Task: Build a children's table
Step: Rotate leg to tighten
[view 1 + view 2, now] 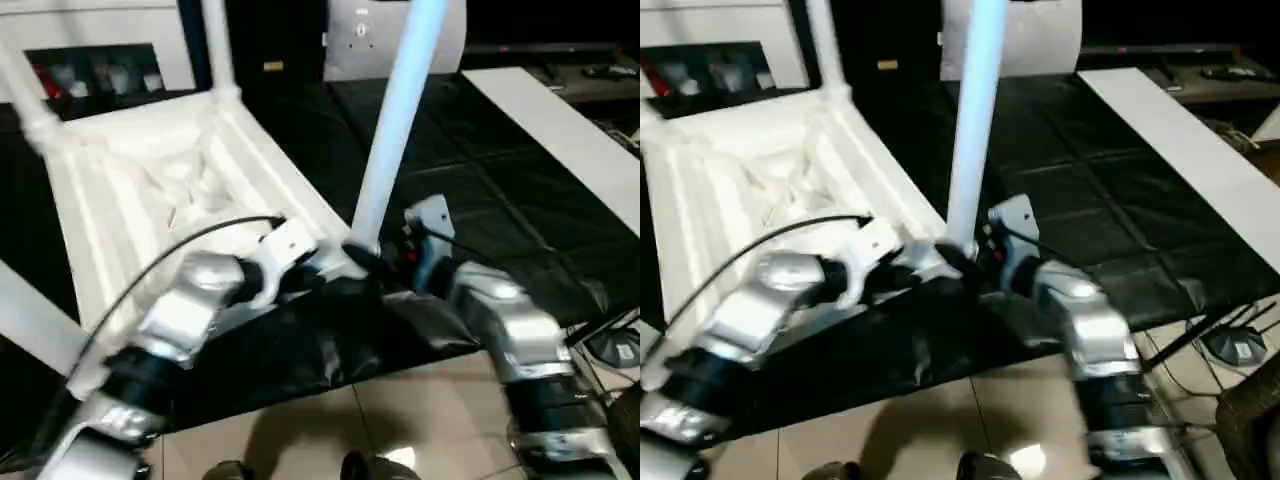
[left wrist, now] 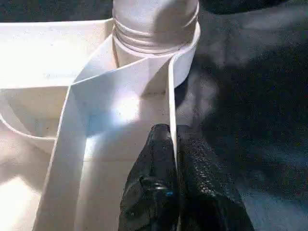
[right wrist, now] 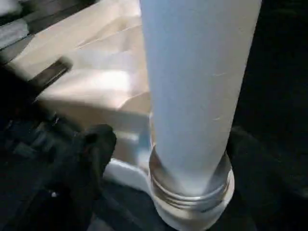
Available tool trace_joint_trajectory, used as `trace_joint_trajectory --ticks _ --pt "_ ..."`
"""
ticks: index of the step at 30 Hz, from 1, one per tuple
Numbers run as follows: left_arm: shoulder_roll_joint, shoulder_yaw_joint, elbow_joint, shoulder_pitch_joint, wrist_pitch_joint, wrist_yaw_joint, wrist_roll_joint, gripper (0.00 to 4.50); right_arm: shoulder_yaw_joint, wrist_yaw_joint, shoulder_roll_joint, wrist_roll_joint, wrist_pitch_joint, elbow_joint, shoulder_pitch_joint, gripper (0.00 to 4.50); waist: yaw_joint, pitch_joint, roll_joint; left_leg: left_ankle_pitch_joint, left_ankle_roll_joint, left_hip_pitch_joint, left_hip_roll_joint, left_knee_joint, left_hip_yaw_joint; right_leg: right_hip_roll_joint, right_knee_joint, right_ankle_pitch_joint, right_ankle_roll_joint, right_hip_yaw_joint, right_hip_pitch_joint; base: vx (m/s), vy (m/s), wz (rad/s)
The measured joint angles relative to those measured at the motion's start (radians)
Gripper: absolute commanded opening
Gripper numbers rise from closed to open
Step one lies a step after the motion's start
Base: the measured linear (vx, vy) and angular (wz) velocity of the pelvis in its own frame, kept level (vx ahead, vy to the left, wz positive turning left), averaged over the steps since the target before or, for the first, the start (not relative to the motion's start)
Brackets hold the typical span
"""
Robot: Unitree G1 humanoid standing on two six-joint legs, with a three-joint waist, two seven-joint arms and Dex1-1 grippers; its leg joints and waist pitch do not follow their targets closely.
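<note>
Saw the leg [image 1: 395, 120] standing upright in the near corner socket [image 3: 192, 211] of the flipped table top [image 1: 130, 190]. Found the left gripper [image 2: 172, 132] pinched on the rim wall just beside it, and the right gripper [image 1: 372, 262] spread apart around the leg's base (not gripping, by the look of it).

The children's table [image 1: 150, 190] looked smooth white plastic; the left gripper [image 2: 175, 139] had textured black fingers; forearms gleamed silver metal.

table [image 1: 180, 190] upside down on mat [image 1: 480, 200] | leg [image 1: 395, 130] upright in near corner socket [image 3: 192, 211] | board [image 1: 560, 125] far right
</note>
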Motion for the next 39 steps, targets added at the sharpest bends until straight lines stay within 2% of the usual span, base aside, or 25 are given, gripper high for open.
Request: trace_joint_trajectory --ticks 4,7,13,15,22,24,25,30,32,35,37,39 --pt "0.074 -0.026 0.002 0.007 -0.075 -0.109 -0.027 0.00 0.061 0.147 -0.087 -0.006 -0.095 0.014 -0.002 4.32 0.019 0.000 0.000 0.000 0.000 0.000 0.000 0.000 0.001 -0.001 0.000 0.000 -0.001 0.000 0.000 0.000 0.000 0.00" --pt "0.116 -0.042 0.013 0.008 -0.139 -0.184 -0.037 0.00 0.080 0.276 -0.124 0.010 -0.130 0.027 -0.004 4.32 0.032 0.000 -0.001 0.000 0.000 0.000 -0.001 0.001 0.001 -0.002 0.000 0.003 -0.005 0.000 0.001 0.000 0.000 0.00" --pt "0.153 -0.061 0.031 0.008 -0.226 -0.301 -0.041 0.00 0.115 0.424 -0.163 0.020 -0.193 0.109 -0.036 4.18 0.035 0.000 -0.001 0.000 0.000 -0.001 -0.001 0.003 0.002 -0.004 0.000 0.003 -0.005 0.000 0.002 0.000 0.000 0.00" --pt "0.161 -0.069 0.032 0.008 -0.238 -0.324 -0.047 0.00 0.118 0.457 -0.170 0.028 -0.197 0.123 -0.047 3.89 0.036 0.000 -0.001 0.000 0.000 -0.001 -0.001 0.003 0.002 -0.004 0.001 0.003 -0.006 0.000 0.002 0.000 0.000 0.00" --pt "0.176 -0.088 0.039 0.006 -0.269 -0.399 -0.066 0.00 0.154 0.578 -0.192 0.056 -0.185 0.154 -0.073 3.32 0.036 0.000 -0.001 0.000 0.001 0.000 0.000 0.003 0.003 -0.004 0.001 0.004 -0.007 0.000 0.002 0.000 0.000 0.00" --pt "0.176 -0.091 0.043 0.005 -0.278 -0.403 -0.066 0.00 0.155 0.600 -0.194 0.058 -0.185 0.163 -0.077 3.27 0.038 0.000 -0.001 0.000 0.001 -0.001 0.000 0.004 0.003 -0.004 0.001 0.004 -0.007 0.000 0.002 0.000 0.000 0.00" --pt "0.177 -0.091 0.047 0.003 -0.282 -0.411 -0.066 0.00 0.155 0.612 -0.198 0.058 -0.185 0.169 -0.077 3.05 0.038 0.000 -0.001 0.000 0.001 0.000 0.000 0.004 0.003 -0.004 0.001 0.004 -0.007 0.000 0.002 0.000 0.000 0.00" --pt "0.184 -0.092 0.060 -0.003 -0.294 -0.423 -0.071 0.00 0.155 0.645 -0.208 0.073 -0.166 0.170 -0.077 2.74 0.038 0.000 -0.001 0.000 0.001 0.000 0.000 0.004 0.003 -0.003 0.002 0.004 -0.007 0.000 0.002 0.000 0.000 0.00" --pt "0.184 -0.092 0.065 -0.005 -0.296 -0.428 -0.071 0.00 0.156 0.655 -0.209 0.082 -0.162 0.170 -0.077 2.42 0.038 0.000 -0.001 0.000 0.001 0.000 0.000 0.004 0.003 -0.003 0.002 0.004 -0.007 -0.001 0.002 0.000 0.000 0.00" --pt "0.185 -0.092 0.068 -0.007 -0.299 -0.438 -0.072 0.00 0.157 0.659 -0.210 0.083 -0.154 0.170 -0.079 2.37 0.039 0.000 -0.001 0.000 0.001 0.000 0.000 0.004 0.003 -0.003 0.002 0.004 -0.007 0.000 0.003 0.000 0.000 0.00" --pt "0.186 -0.092 0.069 -0.008 -0.299 -0.439 -0.072 0.00 0.157 0.661 -0.209 0.084 -0.151 0.170 -0.079 2.10 0.040 0.000 -0.001 0.000 0.001 0.000 0.000 0.004 0.003 -0.003 0.002 0.004 -0.007 0.000 0.002 0.000 0.000 0.00" --pt "0.186 -0.092 0.069 -0.008 -0.299 -0.440 -0.072 0.00 0.157 0.660 -0.209 0.084 -0.150 0.168 -0.079 2.08 0.041 0.000 -0.001 0.000 0.001 0.000 0.000 0.004 0.003 -0.003 0.002 0.004 -0.007 0.000 0.002 0.000 0.000 0.00"
